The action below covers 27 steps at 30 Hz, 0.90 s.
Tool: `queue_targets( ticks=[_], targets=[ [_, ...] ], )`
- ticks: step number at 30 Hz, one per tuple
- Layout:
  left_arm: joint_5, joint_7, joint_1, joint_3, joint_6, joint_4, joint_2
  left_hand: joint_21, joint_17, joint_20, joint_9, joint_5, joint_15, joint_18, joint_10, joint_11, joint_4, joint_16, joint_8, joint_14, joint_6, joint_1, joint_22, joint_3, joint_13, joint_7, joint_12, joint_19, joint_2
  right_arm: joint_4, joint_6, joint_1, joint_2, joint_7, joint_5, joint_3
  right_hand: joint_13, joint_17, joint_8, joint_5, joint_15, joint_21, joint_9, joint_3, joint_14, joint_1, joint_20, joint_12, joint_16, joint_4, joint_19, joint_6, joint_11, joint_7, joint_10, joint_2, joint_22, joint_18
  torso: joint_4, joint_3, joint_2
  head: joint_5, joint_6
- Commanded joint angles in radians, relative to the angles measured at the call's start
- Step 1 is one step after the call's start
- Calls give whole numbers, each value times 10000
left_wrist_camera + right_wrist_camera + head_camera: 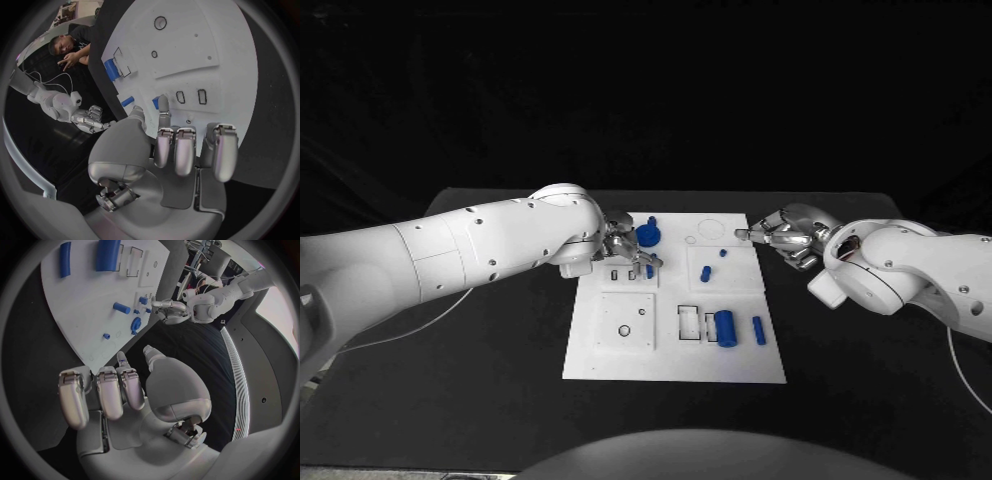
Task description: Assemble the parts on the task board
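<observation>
The left hand's fingers (175, 145) are curled partway inward with nothing between them, and the left hand (615, 250) hovers over the far left corner of the task board (733, 365), close beside a small blue part (649, 232) that lies flat there; I cannot tell whether they touch. The right hand's fingers (110, 390) are likewise bent in and hold nothing, and the right hand (783, 237) sits just off the board's far right edge, above the black tabletop (877, 400). On the board, two small blue pieces (707, 272) lie loose in the middle, between the hands. Toward the near right of the board a thick blue cylinder (726, 328) and a thinner blue pin (759, 330) lie flat beside an open rectangular slot (687, 322). The near-left plate (627, 320) of the board shows bare holes. Judging from this, the assembly is early: perhaps the loose pieces, cylinder and pin are yet to be placed.
</observation>
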Motion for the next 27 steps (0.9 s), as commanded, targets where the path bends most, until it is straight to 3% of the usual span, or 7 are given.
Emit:
queue_targets(
  ticks=[1, 3, 16, 27],
  targets=[
    [-39, -499, -18, 5, 76, -98, 129, 24, 2633, -73, 25, -35, -68, -75, 1057, -84, 13, 26, -85, 1060, 39, 24, 2634, -81, 2634, -4, 25, 1017, 144, -10, 194, -26, -6, -65, -10, -2, 2632, 2632, 69, 34, 79, 45, 9, -27, 1061, 18, 78, 28, 41, 37, 1047, -31, 80, 17, 1038, 49, 2629, -67, 6, 7, 3, 8, 12],
    [-107, -612, -33, 6, 169, -164, 200, 24, 2633, -75, 53, -58, -66, -75, 1057, -81, 15, 26, -117, 1060, 39, 37, 2634, -106, 2634, -1, 25, 1017, 241, -15, 205, -41, -2, -67, -10, -2, 2632, 2632, 73, 31, 81, 45, 11, -28, 1061, 18, 79, 28, 41, 40, 1047, -29, 82, 20, 1038, 54, 2629, -67, 8, 12, 0, 15, 7],
    [-374, -844, -91, 8, 131, -296, 423, 24, 2633, -76, 73, -78, -66, -75, 1057, -80, 5, 26, -137, 1060, 41, 65, 2634, -130, 2634, -1, 25, 1017, 284, -70, 307, -137, 58, -117, -10, -3, 2632, 2632, 83, 23, 86, 45, 17, -33, 1061, 14, 83, 28, 41, 55, 1047, -25, 91, 30, 1038, 70, 2629, -67, 10, 7, -6, -16, 38],
    [-487, -873, -122, 9, 74, -424, 553, 24, 2633, -85, 179, -66, -69, -75, 1057, -87, -17, 26, -240, 1060, 55, 401, 2634, -194, 2634, -11, 25, 1017, 464, -82, 346, -164, 77, -137, -10, -3, 2632, 2632, 84, 24, 90, 45, 18, -39, 1061, 7, 86, 28, 41, 67, 1047, -36, 97, 38, 1038, 80, 2629, -67, 22, 7, -5, -37, 35]
  ],
)
